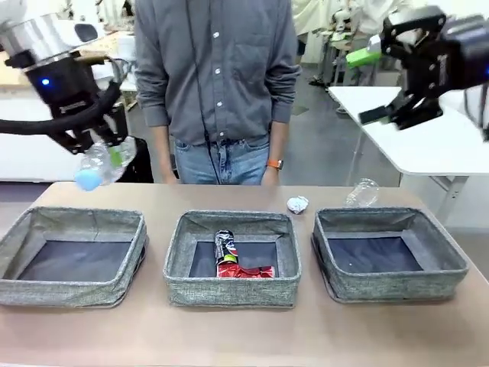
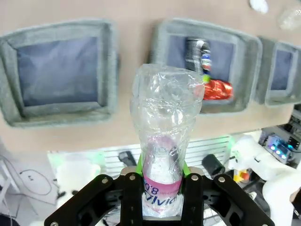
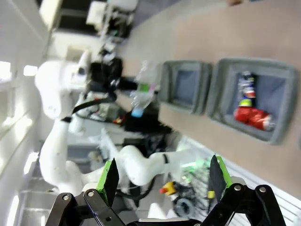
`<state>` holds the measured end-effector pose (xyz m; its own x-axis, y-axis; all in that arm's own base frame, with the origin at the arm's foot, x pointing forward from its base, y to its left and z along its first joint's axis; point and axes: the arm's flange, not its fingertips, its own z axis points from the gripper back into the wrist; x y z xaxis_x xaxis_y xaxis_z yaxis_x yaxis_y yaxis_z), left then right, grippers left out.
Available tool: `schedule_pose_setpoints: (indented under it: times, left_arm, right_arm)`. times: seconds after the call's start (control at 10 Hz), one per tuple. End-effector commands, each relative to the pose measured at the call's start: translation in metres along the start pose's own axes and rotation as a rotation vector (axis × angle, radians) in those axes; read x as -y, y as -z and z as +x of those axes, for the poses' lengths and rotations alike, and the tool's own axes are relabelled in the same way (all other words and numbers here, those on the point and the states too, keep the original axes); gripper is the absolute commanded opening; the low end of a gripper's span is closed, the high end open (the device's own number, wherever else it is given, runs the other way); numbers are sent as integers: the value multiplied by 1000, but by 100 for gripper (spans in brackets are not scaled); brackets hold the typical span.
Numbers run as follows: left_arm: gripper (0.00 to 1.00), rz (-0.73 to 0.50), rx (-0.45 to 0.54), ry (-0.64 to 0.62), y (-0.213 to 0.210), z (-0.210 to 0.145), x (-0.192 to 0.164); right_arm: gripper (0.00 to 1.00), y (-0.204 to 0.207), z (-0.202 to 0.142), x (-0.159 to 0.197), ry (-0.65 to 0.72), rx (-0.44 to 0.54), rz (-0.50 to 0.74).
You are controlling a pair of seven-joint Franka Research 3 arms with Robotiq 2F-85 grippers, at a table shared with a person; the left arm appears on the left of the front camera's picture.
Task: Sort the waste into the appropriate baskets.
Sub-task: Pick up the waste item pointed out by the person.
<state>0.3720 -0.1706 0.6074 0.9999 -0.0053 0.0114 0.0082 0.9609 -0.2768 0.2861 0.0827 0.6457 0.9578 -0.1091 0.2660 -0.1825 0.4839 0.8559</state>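
Left wrist view: the left gripper (image 2: 162,181) is clamped hard on a clear plastic bottle (image 2: 167,127), green pads (image 2: 139,165) pinching its pink-labelled end. The bottle's long axis runs straight out from the gripper toward 12 o'clock, crumpled body leading.

Beyond its tip, the left basket (image 2: 59,113) sits off at 10 o'clock with a bare bottom. The middle basket (image 2: 244,75) is at 1 o'clock, with the dark printed can (image 2: 197,54) and the red drink can (image 2: 217,89) already lying inside.

The tip lines up with the middle basket's near-side wall, not the left one. So I'd judge the drop needs a swing toward 10 o'clock first, and this arm is clearly the nearer.

Farther back on the counter (image 1: 244,336), the foil ball (image 1: 298,204) and a second bottle (image 1: 363,193) lie just behind the right basket (image 1: 397,287). The right gripper (image 1: 370,86) hangs high at 2 o'clock, spread wide and holding nothing.
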Motion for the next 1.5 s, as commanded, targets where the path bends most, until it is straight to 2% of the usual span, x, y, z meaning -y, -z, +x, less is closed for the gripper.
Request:
schedule_pose_setpoints:
  times: [0.0, 0.2, 0.4, 0.5, 0.6, 0.8, 1.1, 1.2, 1.4]
  left_arm:
    - [24, 51, -72, 16, -10, 4, 61]
    - [24, -31, -98, -205, -10, -3, 121]
    - [24, -78, -12, -315, -24, -11, 154]
    - [24, -83, 58, -354, -34, -12, 166]
    - [24, -77, 87, -361, -42, -12, 175]
    - [24, 10, 169, -340, -60, -18, 196]
    - [24, 75, 192, -335, -90, -14, 223]
    - [24, 88, 204, -312, -98, -14, 228]
    - [24, 86, 175, -186, -107, -16, 227]
  right_arm:
    - [100, -48, 2, 50, 52, -80, -35]
    - [100, -54, 1, 101, 167, -90, -36]
    - [100, -15, 5, 120, 202, -122, -4]
    - [100, -58, -6, 106, 172, -78, -39]
    - [100, -58, -6, 106, 172, -78, -39]
    - [100, -58, -6, 106, 172, -78, -39]
    - [100, -58, -6, 106, 172, -78, -39]
    - [100, -58, -6, 106, 172, -78, -39]
    - [100, -58, -6, 106, 172, -78, -39]
